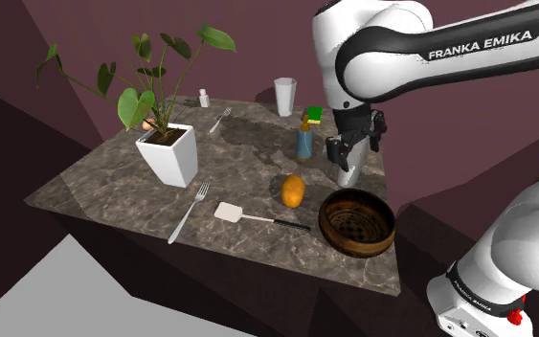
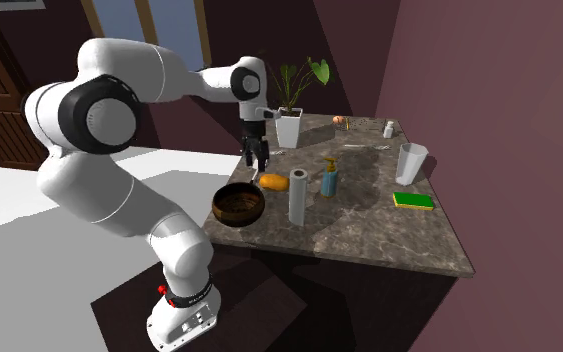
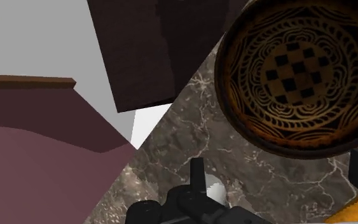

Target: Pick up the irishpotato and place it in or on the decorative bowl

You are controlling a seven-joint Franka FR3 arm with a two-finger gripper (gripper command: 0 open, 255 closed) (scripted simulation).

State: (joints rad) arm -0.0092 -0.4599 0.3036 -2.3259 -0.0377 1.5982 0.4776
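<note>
On the bench (image 1: 104, 191), the potato (image 1: 294, 190) lies to the shoulder view's left of the hovering claw (image 1: 351, 165), whose jaws stand apart, empty; the bowl (image 1: 356, 222) sits near both.

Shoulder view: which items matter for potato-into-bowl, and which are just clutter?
Job:
potato
brown patterned bowl
gripper

Lying about:
potted plant
near fork
far fork
spatula
pump bottle
cup
small shaker
green sponge
white roll
</note>
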